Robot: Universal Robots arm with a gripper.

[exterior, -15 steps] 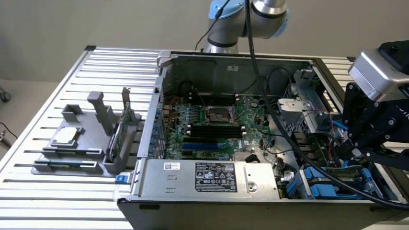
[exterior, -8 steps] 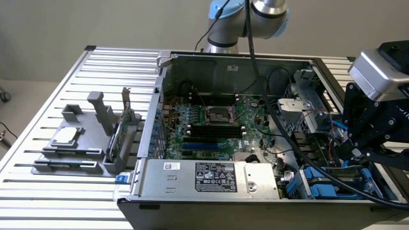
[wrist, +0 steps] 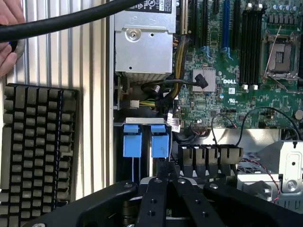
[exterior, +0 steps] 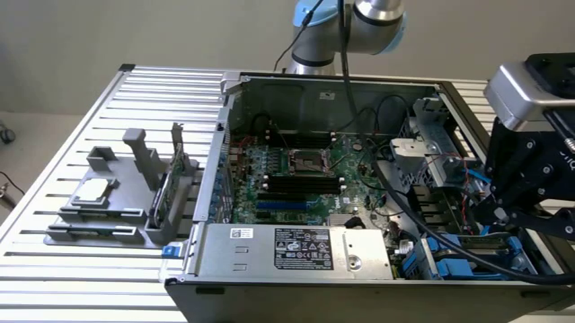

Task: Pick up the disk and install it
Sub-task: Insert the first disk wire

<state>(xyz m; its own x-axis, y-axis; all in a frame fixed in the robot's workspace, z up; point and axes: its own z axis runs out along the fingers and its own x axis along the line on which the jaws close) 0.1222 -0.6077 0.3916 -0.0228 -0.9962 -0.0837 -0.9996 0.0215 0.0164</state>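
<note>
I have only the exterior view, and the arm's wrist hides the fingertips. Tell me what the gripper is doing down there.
Observer: The gripper is shut, and I see nothing between its fingers.
Operator: Say what its tips are at.
Observer: Two blue carrier fronts stand side by side; the tips are by the one on the motherboard side.
Operator: Report what else is around.
Observer: A dark keyboard lies on the slatted table, right beside the case.
</note>
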